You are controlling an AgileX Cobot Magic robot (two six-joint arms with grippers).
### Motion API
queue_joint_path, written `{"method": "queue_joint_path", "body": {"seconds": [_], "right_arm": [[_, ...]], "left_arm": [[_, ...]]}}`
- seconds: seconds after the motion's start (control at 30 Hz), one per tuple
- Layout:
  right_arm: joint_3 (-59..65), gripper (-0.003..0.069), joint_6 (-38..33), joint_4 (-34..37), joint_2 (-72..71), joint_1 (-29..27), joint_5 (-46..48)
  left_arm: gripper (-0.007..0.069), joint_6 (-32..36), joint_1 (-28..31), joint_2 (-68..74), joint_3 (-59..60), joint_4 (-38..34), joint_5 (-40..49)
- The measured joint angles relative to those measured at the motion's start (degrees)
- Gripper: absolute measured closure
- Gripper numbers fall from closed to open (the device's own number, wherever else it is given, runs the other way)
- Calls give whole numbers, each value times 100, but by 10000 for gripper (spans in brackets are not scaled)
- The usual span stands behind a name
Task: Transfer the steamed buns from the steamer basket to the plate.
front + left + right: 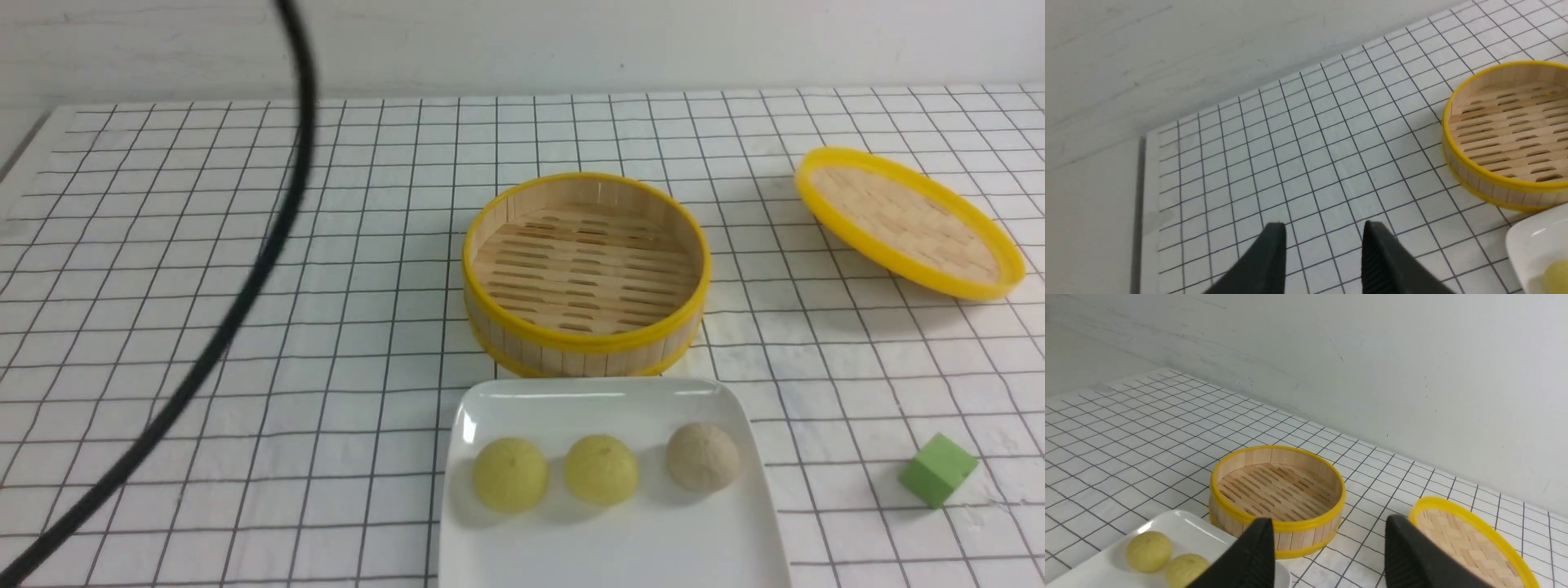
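Buns [602,468], all three, sit in a row on the plate [620,547], and the basket [584,343] is bare! Left pincer [1325,228] and right pincer [1327,520] both gape, holding nothing. Looks finished: best to draw away high, clear of the plate's edge.

Left gripper [1323,230] and right gripper [1329,523] both aloft, jaws wide apart, nothing between them.

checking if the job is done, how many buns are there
3, in a row on the plate: the left yellow bun, the middle yellow bun and the beige bun at the right. The basket is empty, so none look hidden.
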Motion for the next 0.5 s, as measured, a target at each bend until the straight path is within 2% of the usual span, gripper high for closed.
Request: {"method": "queue_joint_path", "body": {"seconds": [0.2, 0.5], "right_arm": [[0, 281, 0, 9, 0, 0, 0], [0, 281, 7, 187, 0, 0, 6]], "left_arm": [[338, 430, 0, -833, -35, -286, 587], [338, 598, 0, -2099, 177, -1488, 645]]}}
